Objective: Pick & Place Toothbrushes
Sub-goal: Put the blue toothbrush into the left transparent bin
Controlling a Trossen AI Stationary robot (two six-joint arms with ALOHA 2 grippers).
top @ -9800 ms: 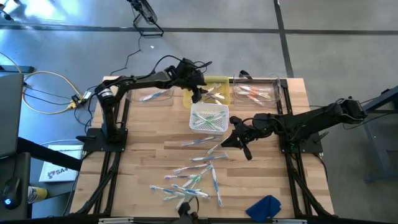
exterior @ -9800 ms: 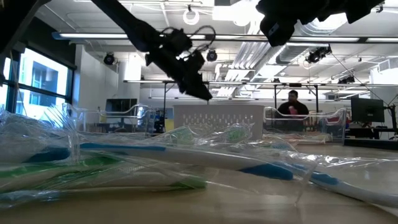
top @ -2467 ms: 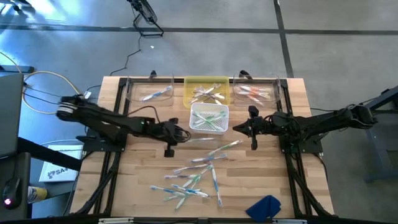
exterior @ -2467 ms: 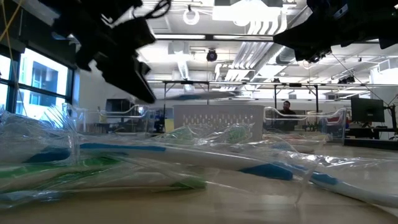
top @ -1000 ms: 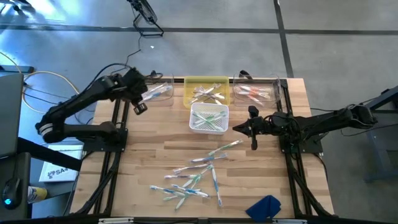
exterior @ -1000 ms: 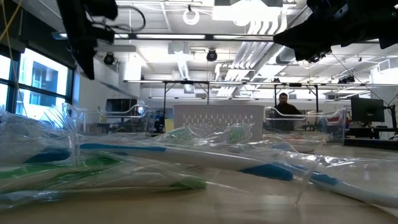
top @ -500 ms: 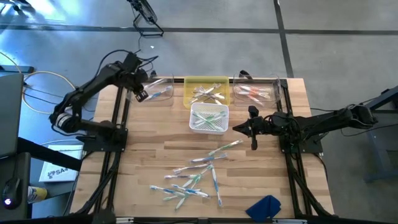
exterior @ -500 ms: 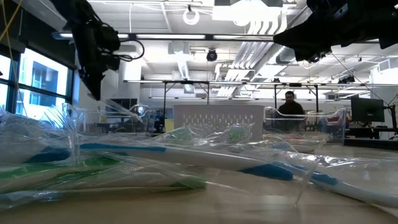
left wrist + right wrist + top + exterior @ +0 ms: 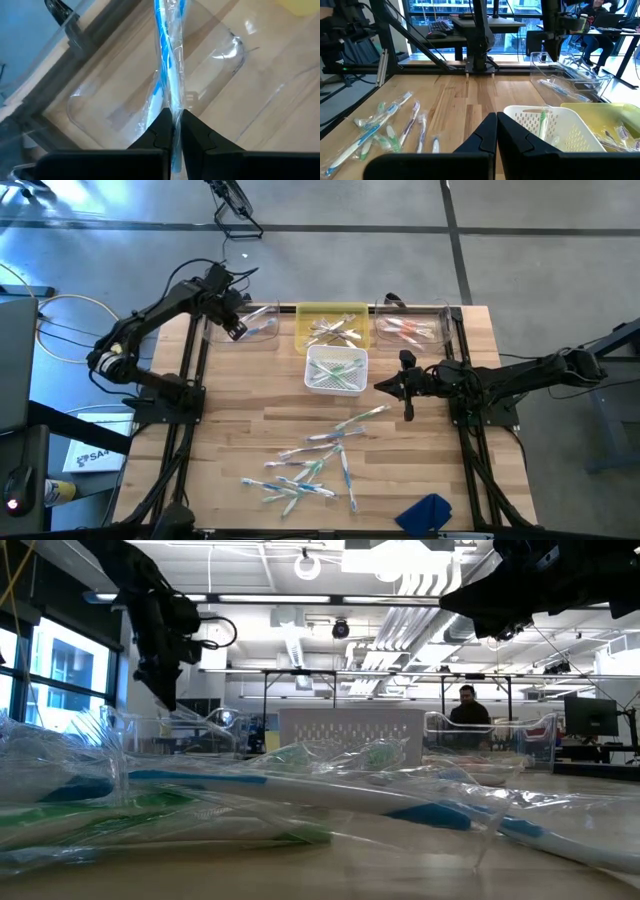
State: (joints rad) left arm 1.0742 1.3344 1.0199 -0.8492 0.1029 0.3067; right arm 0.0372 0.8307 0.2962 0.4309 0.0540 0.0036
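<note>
The left gripper (image 9: 172,131) hangs over the clear tray (image 9: 262,335) at the far left corner of the surface (image 9: 250,430), its fingers pinched on a blue-and-white wrapped toothbrush (image 9: 167,60) held by one end so the rest points into the tray, apparently for a drop with the other blue brush there. The right gripper (image 9: 405,387) waits beside the white basket (image 9: 336,370), fingers closed on nothing. The loose toothbrushes (image 9: 312,462) lie scattered at the near middle of the surface; the yellow tray (image 9: 334,327) and the right clear tray (image 9: 412,330) hold sorted ones. The held brush is hard to make out in the high view, and how close it is to the tray floor I cannot tell
</note>
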